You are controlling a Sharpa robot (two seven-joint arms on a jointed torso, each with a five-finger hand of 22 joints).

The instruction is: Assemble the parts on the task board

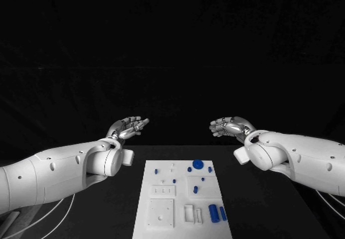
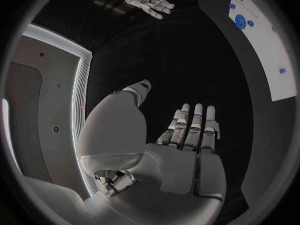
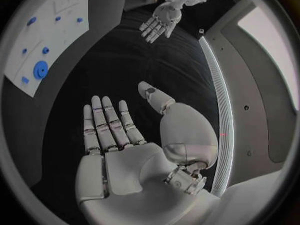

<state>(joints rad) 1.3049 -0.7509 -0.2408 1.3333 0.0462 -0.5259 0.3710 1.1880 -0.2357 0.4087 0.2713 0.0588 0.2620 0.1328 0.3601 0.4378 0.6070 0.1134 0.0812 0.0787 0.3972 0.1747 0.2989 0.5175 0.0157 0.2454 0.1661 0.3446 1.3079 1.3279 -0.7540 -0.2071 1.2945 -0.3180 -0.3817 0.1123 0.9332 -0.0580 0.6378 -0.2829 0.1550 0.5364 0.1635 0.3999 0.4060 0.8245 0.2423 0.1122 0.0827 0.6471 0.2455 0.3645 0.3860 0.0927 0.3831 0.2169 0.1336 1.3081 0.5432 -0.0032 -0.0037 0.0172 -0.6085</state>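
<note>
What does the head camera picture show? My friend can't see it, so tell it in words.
Two white robot arms reach in from the sides, the left hand and the right hand both open and holding nothing, raised beyond the task board. The white board lies on the black table with small blue parts on it.

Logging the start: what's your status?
Left hand, right hand open, raised beyond the task board. Blue parts untouched on it. Nothing in the way.

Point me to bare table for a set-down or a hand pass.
Free: black table left of the board, and the strip to its right. Both hands are raised past the board's far end. Crowded: the board's right half, with blue parts.
</note>
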